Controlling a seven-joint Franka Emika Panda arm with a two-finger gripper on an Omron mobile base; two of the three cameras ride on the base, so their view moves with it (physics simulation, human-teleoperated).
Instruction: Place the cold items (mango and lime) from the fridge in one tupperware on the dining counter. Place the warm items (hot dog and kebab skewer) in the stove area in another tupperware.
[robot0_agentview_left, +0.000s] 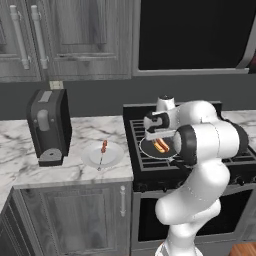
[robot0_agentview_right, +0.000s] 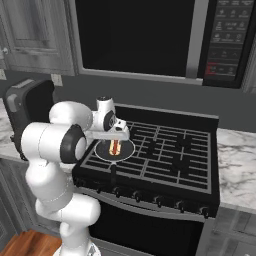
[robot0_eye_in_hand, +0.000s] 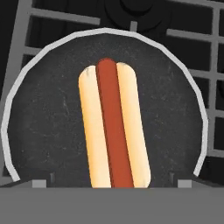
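A hot dog (robot0_eye_in_hand: 113, 127) in a pale bun lies in a round dark pan (robot0_eye_in_hand: 52, 131) on the stove's front left burner (robot0_agentview_left: 150, 165). My gripper (robot0_eye_in_hand: 111, 183) hovers straight above it, open, one fingertip on each side of the bun and nothing held. From the base, the hand (robot0_agentview_left: 159, 134) (robot0_agentview_right: 116, 137) hangs just over the hot dog (robot0_agentview_left: 161, 145) (robot0_agentview_right: 115, 148). The kebab skewer (robot0_agentview_left: 103, 149) rests on a white plate (robot0_agentview_left: 114, 159) on the marble counter left of the stove. Mango, lime, fridge, dining counter and both tupperwares are out of view.
A dark coffee machine stands at the counter's left. A microwave (robot0_agentview_right: 150, 35) hangs over the black stove grates (robot0_agentview_right: 170, 150). Grey panelled cabinets (robot0_agentview_left: 65, 35) line the wall. More marble counter (robot0_agentview_right: 237, 160) lies right of the stove.
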